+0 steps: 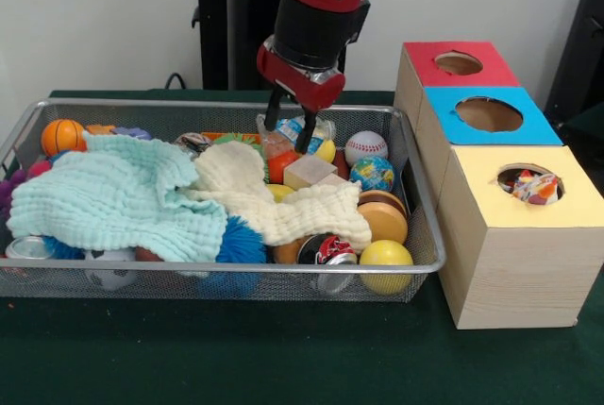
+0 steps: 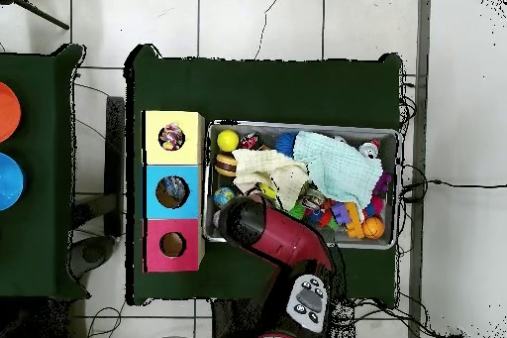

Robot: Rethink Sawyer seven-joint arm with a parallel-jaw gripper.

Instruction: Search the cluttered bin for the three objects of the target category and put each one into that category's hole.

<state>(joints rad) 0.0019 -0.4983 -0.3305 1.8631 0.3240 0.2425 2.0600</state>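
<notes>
Hanging over the far right part of the wire bin [image 1: 429, 235], the gripper [image 1: 291, 131] is seen with its two dark fingers [image 1: 273, 110] pointed straight down and spread apart — nothing is held between them. The tips are placed just above a clear wrapped item and a red piece near the bin's far wall; contact cannot be made out. In the overhead view the gripper is hidden under the red arm [image 2: 277, 235].

The bin is filled with clutter. A mint cloth [image 1: 123, 197] is draped over the left half, and a cream cloth [image 1: 283, 202] is laid across the middle, its long axis running from the far centre toward the near right. Round things are scattered about: a small basketball [image 1: 62, 136] in the far left corner, a baseball [image 1: 365, 147] and a globe ball [image 1: 373, 175] at the right, a yellow ball [image 1: 385, 259] in the near right corner, and a blue spiky ball [image 1: 241, 240] under the cloths. A soda can [image 1: 326, 252] is lying on its side at the near wall, beside the yellow ball.

Three boxes are lined up to the right of the bin on the green table [image 1: 283, 358] — red-topped [image 1: 420, 70], blue-topped [image 1: 538, 126] and yellow-topped [image 1: 580, 202], each with a round hole. A colourful object [image 1: 533, 186] is seen inside the yellow box's hole.
</notes>
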